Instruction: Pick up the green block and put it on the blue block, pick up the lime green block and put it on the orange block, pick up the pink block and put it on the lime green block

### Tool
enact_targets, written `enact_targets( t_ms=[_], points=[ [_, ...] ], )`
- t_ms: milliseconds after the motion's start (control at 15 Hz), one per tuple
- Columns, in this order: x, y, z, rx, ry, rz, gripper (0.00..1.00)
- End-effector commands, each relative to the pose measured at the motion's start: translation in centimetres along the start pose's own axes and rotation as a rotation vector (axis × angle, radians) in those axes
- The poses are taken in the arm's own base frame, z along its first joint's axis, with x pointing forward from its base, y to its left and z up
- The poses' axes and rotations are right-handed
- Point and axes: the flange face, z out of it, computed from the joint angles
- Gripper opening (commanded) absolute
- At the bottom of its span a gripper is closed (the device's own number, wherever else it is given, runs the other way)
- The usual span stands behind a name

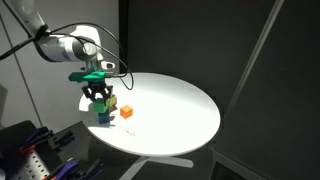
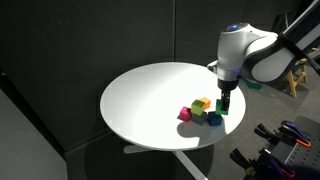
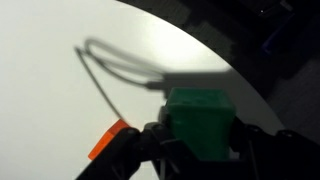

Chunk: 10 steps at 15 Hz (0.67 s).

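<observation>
Green of the deeper shade: the small dark green cube (image 3: 200, 122) is clamped between the black fingers of the Robotiq gripper (image 1: 97, 97). The wrist view shows the jaws drawn narrow onto its two side faces, with the cube sitting level.

Location: the gripper hangs over the cluster of cubes close to the edge of the round white table (image 1: 180, 110) nearest the arm. The small blue cube (image 1: 104, 118) stands right below the fingers in both exterior views. Whether the held cube already rests on it or is just clear of it, I cannot tell. The wrist view does not show the blue cube at all, as the held cube covers it.

Neighbours: the small orange-red cube (image 1: 126, 111) is just beside the blue one, towards the table's middle. The small bright lime green cube (image 2: 202, 104) and the small pink cube (image 2: 184, 114) lie near, further along the cluster.

Risks, as judged:
- Alignment cannot be checked from the wrist. Let go off-centre, the green cube may tip off the blue one.
- The stack stands close to the table edge, so a cube that tumbles may roll off the rim.
- The fingers spread on release and could nudge the orange-red cube or shift the blue one
- A drop from height would make the cube bounce; it should be seated first
</observation>
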Motion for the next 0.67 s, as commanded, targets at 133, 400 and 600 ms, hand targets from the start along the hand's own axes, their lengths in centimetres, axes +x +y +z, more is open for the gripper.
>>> enact_targets(
  t_ms=[133,400,600],
  points=[
    [-0.17,0.58,0.72,-0.005,0.002,-0.015,0.27],
    [-0.18,0.59,1.11,-0.002,-0.004,-0.013,0.29],
    [-0.14,0.66,1.30,-0.002,-0.006,-0.012,0.29]
  ],
)
